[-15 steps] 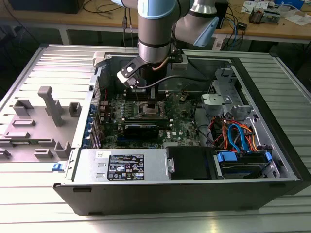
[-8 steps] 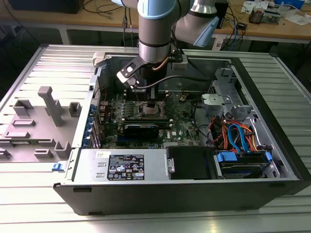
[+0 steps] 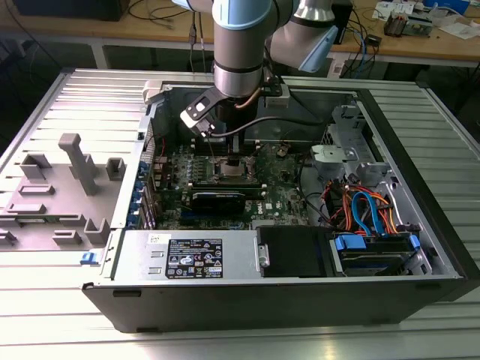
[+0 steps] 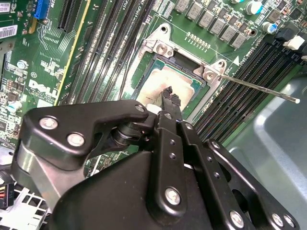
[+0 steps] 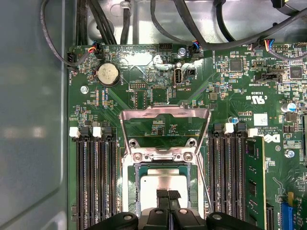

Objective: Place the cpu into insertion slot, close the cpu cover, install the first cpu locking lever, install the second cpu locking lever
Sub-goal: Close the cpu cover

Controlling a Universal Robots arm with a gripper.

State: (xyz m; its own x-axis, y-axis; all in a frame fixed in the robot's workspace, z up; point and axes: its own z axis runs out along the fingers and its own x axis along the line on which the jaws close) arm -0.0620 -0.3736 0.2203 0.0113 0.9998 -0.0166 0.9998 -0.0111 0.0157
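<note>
The cpu, a small square chip with a silver-grey top, lies flat in the insertion slot on the green motherboard. It also shows in the second wrist view, cpu. My gripper is shut, its black fingertips pressed together right over the chip's top with nothing between them. The cpu cover stands swung open behind the slot, hinged at two screws. A thin locking lever sticks out free beside the slot. In the exterior view my gripper hangs over the board's middle.
Black memory slots flank the slot on both sides, with one stick fitted. Cables and the case wall lie close behind. A power supply, a drive cage and a grey fixture surround the board.
</note>
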